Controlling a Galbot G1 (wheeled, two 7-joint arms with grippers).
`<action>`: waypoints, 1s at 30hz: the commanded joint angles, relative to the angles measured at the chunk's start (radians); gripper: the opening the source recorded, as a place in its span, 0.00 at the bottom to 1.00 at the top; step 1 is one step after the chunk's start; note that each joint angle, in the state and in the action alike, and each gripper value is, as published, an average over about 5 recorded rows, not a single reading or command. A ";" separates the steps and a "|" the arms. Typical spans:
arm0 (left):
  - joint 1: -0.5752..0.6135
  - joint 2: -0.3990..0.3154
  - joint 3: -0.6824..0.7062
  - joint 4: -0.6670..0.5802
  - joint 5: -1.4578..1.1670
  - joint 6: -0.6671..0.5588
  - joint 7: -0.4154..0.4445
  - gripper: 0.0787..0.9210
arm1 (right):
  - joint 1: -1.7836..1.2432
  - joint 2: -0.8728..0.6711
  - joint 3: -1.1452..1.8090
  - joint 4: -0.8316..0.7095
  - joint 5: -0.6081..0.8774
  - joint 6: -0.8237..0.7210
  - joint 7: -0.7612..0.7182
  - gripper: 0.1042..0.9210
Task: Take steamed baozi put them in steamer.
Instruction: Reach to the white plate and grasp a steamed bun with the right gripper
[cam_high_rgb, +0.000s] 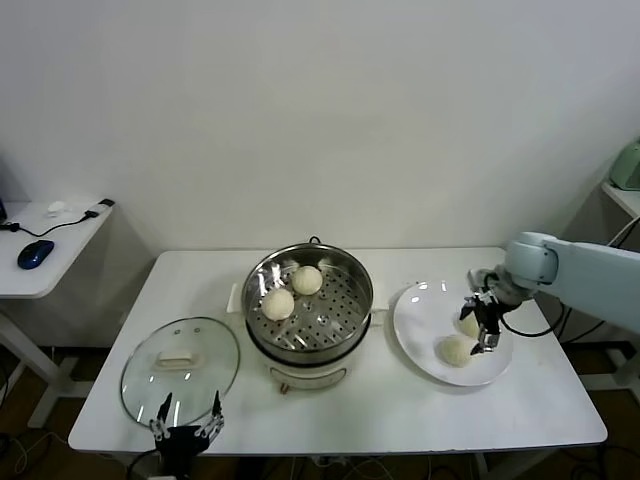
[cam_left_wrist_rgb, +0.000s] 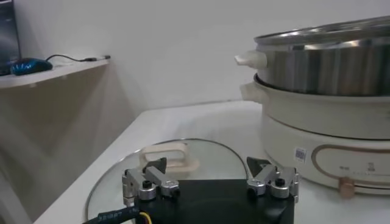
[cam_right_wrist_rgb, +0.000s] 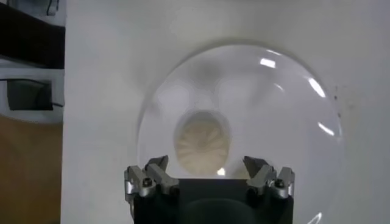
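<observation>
- Baozi are split between two containers: two sit in the steamer (cam_high_rgb: 308, 300) at desk centre, one (cam_high_rgb: 307, 280) toward the back of the perforated tray and one (cam_high_rgb: 278, 303) just beside it toward the robot's left.
- Two more lie on the white plate (cam_high_rgb: 425, 305) right of the steamer: one (cam_high_rgb: 456, 350) near the plate's front edge, the other (cam_high_rgb: 468, 325) just behind it and partly covered by the right claw (cam_high_rgb: 484, 325).
- Right claw hangs over the plate with its fingers spread wide; the wrist view shows one pleated bun (cam_right_wrist_rgb: 202, 141) on the plate beneath the gap between the fingers, apparently not touched, though the head view is too small to confirm.
- Left claw (cam_high_rgb: 186, 424) sits at the desk's (cam_high_rgb: 400, 410) front edge, fingers wide, holding nothing, just in front of the glass lid (cam_high_rgb: 180, 362), which lies flat.
- From the left wrist only the steamer's outer wall (cam_left_wrist_rgb: 329, 70) and white base show; its contents are hidden.
</observation>
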 joint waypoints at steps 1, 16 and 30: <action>0.000 0.000 0.000 0.001 0.001 0.000 0.000 0.88 | -0.155 0.018 0.098 -0.037 -0.060 -0.025 0.037 0.88; 0.003 -0.001 0.002 0.007 -0.001 -0.005 -0.002 0.88 | -0.197 0.063 0.140 -0.079 -0.085 -0.038 0.059 0.78; 0.005 -0.002 0.015 -0.004 0.013 0.001 0.000 0.88 | 0.286 0.125 -0.067 0.015 -0.002 0.063 -0.060 0.64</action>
